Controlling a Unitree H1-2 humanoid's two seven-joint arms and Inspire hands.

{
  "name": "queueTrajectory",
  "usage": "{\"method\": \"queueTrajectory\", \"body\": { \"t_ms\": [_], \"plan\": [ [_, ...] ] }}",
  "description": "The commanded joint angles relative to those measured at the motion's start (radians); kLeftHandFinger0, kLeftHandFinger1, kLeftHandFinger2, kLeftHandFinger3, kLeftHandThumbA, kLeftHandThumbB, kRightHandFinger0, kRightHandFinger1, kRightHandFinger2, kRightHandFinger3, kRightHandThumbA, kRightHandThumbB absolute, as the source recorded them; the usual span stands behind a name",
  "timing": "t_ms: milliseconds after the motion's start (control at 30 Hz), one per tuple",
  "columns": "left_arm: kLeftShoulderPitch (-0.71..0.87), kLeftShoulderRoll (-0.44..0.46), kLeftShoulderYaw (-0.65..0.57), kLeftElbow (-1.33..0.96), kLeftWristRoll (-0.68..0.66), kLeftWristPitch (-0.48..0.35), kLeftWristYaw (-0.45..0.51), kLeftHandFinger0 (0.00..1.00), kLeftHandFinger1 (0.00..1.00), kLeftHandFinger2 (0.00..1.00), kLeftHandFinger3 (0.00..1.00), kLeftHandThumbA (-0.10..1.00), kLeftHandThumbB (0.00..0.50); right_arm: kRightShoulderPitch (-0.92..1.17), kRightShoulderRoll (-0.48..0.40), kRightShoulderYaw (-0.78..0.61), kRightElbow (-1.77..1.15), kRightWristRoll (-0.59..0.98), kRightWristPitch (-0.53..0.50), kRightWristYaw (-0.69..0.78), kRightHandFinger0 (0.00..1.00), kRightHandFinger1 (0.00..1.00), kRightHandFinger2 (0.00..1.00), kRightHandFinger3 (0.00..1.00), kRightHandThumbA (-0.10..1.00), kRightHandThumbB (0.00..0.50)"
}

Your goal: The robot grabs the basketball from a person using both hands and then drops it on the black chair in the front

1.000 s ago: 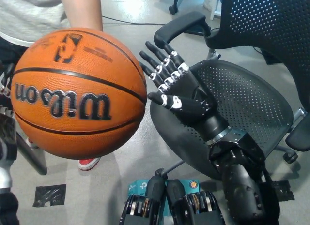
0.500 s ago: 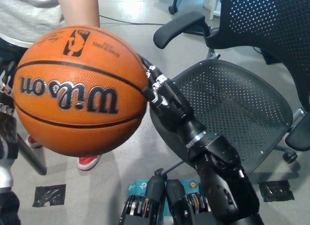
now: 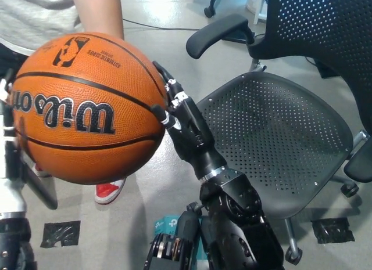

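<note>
Basketball [image 3: 87, 107] fills the upper left — big, grippy, too round for one hand. Right hand [image 3: 180, 122] presses its side, fingers spread; left hand [image 3: 9, 136] barely shows, can't tell.

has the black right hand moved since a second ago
Yes. The right hand has swung toward picture left, off the black chair seat it was over, and now presses against the side of the basketball.
</note>
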Motion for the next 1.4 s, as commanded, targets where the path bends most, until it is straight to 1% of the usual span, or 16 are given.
{"method": "queueTrajectory", "body": {
  "t_ms": [0,67,133,267,333,467,533,667,767,833,867,933,1067,1233,1300,1367],
  "plan": [
    [-0.048,-0.026,-0.183,-0.027,0.171,0.08,-0.098,1.0,1.0,1.0,1.0,1.0,0.101,-0.078,0.114,0.139,0.066,-0.205,-0.101,-0.089,1.0,1.0,1.0,1.0,1.0,0.217],
    [-0.05,-0.046,-0.187,-0.045,0.136,0.135,-0.095,1.0,1.0,1.0,1.0,1.0,0.107,-0.083,0.114,0.165,0.081,-0.222,-0.124,-0.144,1.0,1.0,1.0,1.0,1.0,0.215],
    [-0.062,-0.053,-0.186,-0.042,0.109,0.132,-0.093,1.0,1.0,1.0,1.0,1.0,0.107,-0.092,0.114,0.179,0.077,-0.222,-0.116,-0.179,1.0,1.0,1.0,1.0,1.0,0.24],
    [-0.072,-0.063,-0.186,-0.053,0.063,0.17,-0.092,1.0,1.0,1.0,1.0,1.0,0.141,-0.09,0.114,0.196,0.055,-0.195,-0.096,-0.211,1.0,1.0,1.0,1.0,1.0,0.236],
    [-0.077,-0.07,-0.188,-0.066,0.058,0.192,-0.086,1.0,1.0,1.0,1.0,1.0,0.162,-0.084,0.114,0.201,0.037,-0.183,-0.083,-0.216,1.0,1.0,1.0,1.0,1.0,0.225],
    [-0.1,-0.086,-0.189,-0.082,0.013,0.206,-0.092,1.0,1.0,1.0,1.0,1.0,0.159,-0.078,0.112,0.181,-0.031,-0.196,-0.046,-0.226,1.0,1.0,1.0,1.0,1.0,0.2],
    [-0.124,-0.087,-0.193,-0.1,0.015,0.221,-0.092,1.0,1.0,1.0,1.0,1.0,0.146,-0.093,0.105,0.181,-0.055,-0.206,-0.039,-0.241,1.0,1.0,1.0,1.0,1.0,0.197],
    [-0.19,-0.096,-0.207,-0.131,0.046,0.276,-0.086,1.0,1.0,1.0,1.0,1.0,0.183,-0.125,0.082,0.177,-0.121,-0.187,-0.003,-0.241,1.0,1.0,1.0,1.0,1.0,0.221],
    [-0.24,-0.093,-0.218,-0.131,0.05,0.271,-0.093,1.0,1.0,1.0,1.0,1.0,0.177,-0.161,0.059,0.17,-0.166,-0.186,0.034,-0.244,1.0,1.0,1.0,1.0,1.0,0.23],
    [-0.291,-0.099,-0.227,-0.107,0.067,0.229,-0.081,1.0,1.0,1.0,1.0,1.0,0.152,-0.193,0.038,0.161,-0.217,-0.17,0.097,-0.249,1.0,1.0,1.0,1.0,1.0,0.251],
    [-0.301,-0.103,-0.227,-0.107,0.066,0.238,-0.079,1.0,1.0,1.0,1.0,1.0,0.17,-0.201,0.031,0.161,-0.229,-0.18,0.113,-0.258,1.0,1.0,1.0,1.0,1.0,0.254],
    [-0.358,-0.113,-0.233,-0.093,0.061,0.255,-0.079,1.0,1.0,1.0,1.0,1.0,0.166,-0.235,0.003,0.149,-0.286,-0.184,0.159,-0.281,1.0,1.0,1.0,1.0,1.0,0.238],
    [-0.431,-0.128,-0.253,-0.09,0.087,0.313,-0.075,1.0,1.0,1.0,1.0,1.0,0.16,-0.274,-0.04,0.129,-0.347,-0.158,0.235,-0.289,1.0,1.0,1.0,1.0,1.0,0.261],
    [-0.527,-0.15,-0.295,-0.01,0.117,0.349,-0.082,1.0,1.0,1.0,1.0,1.0,0.165,-0.297,-0.1,0.084,-0.401,-0.129,0.284,-0.314,1.0,1.0,1.0,1.0,1.0,0.221],
    [-0.551,-0.156,-0.305,0.014,0.112,0.364,-0.085,1.0,1.0,1.0,1.0,1.0,0.154,-0.3,-0.11,0.066,-0.407,-0.105,0.302,-0.318,1.0,1.0,1.0,1.0,1.0,0.228],
    [-0.595,-0.159,-0.33,0.099,0.118,0.31,-0.098,1.0,1.0,1.0,1.0,1.0,0.124,-0.302,-0.135,0.035,-0.416,-0.113,0.334,-0.347,1.0,1.0,1.0,1.0,1.0,0.244]
  ]
}}
